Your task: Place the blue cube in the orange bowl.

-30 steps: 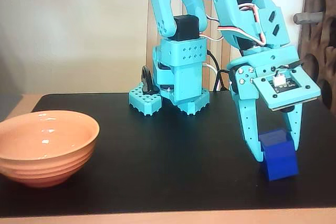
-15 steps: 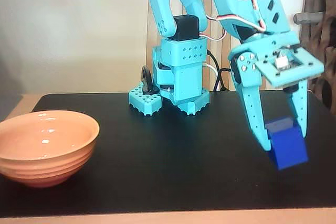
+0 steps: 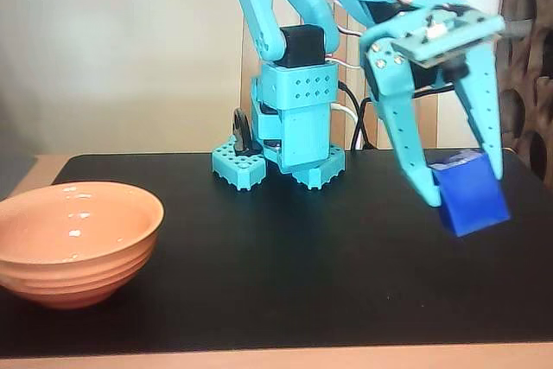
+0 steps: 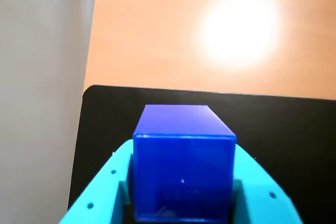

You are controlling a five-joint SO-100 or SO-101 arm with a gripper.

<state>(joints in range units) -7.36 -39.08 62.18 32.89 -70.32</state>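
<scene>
Jaws around blue cube, airborne

Turquoise plastic arm, black servos, red-white-black cables, perforated pincer fingers

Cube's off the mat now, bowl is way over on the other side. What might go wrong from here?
1. The blue cube hangs tilted at the very tips of the gripper, mostly below the jaws; it may slip during the swing.
2. The orange bowl has a raised rim; a low pass might clip it.
</scene>
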